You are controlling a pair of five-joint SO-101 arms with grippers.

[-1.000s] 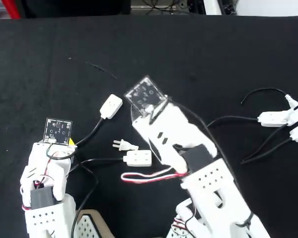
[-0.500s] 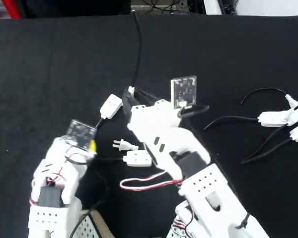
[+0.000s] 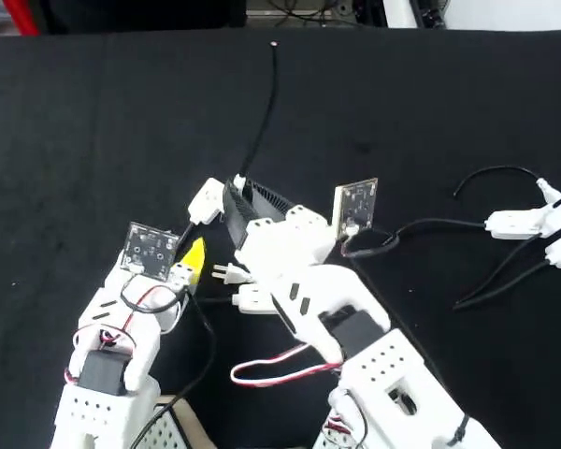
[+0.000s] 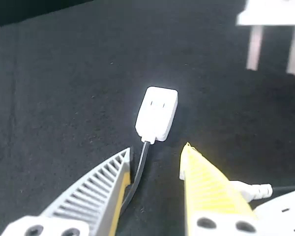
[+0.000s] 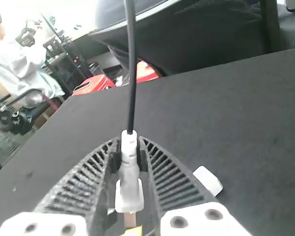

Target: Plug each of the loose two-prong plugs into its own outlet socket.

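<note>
One plug (image 5: pixel 129 182) is pinched in the right tool (image 5: pixel 129 147). The left tool (image 4: pixel 157 148) is spread, an outlet socket (image 3: pixel 208 199) at its 1 o'clock.

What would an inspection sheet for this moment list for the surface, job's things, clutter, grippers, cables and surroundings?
surface: black table, matte.
job's things: outlet socket with its slots showing; loose plug beside a socket block; white connectors near the table's right edge.
clutter: nothing seen.
grippers: left gripper open, the socket's lead between its fingers; right gripper shut on a white plug.
cables: black cable runs from the held plug; black leads at the right connectors.
surroundings: dark chair beyond the table.
</note>
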